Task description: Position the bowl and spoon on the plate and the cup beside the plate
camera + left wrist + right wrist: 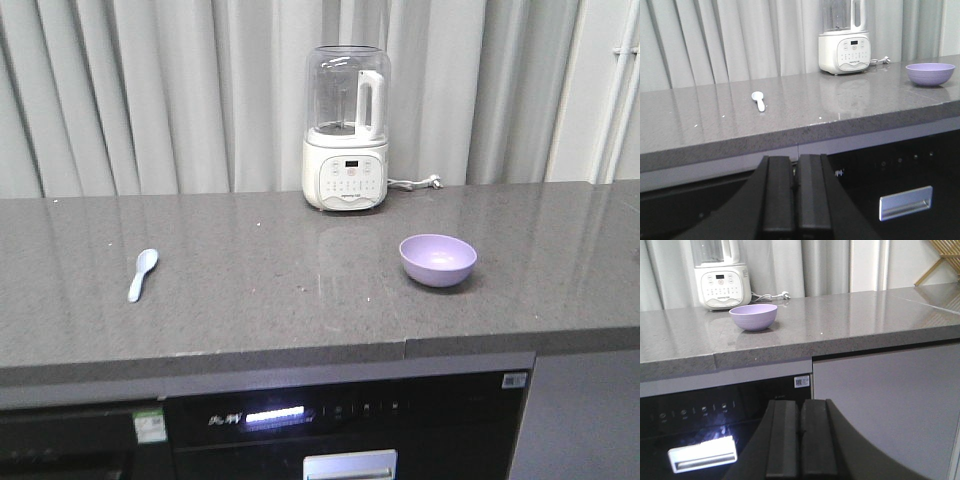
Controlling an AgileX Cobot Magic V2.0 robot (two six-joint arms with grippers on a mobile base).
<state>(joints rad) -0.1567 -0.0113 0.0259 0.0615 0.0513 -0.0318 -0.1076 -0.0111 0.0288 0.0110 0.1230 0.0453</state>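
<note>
The lavender bowl (438, 259) stands empty on the grey counter, right of centre; both wrist views catch it too, the bowl (930, 73) and the bowl (753, 316). A small white spoon (142, 273) lies on the counter at the left, the same spoon (758, 100) in the left wrist view. The plate and the cup are out of view. My left gripper (795, 162) is shut, raised higher than the counter top, holding nothing. My right gripper (800, 407) is shut too, raised about as high, well short of the bowl.
A white blender (346, 130) with a clear jug stands at the back of the counter (300, 320), its cord and plug to its right. Curtains hang behind. A black appliance (340, 425) with a lit panel sits under the counter. A wooden rack (942, 260) is at the far right.
</note>
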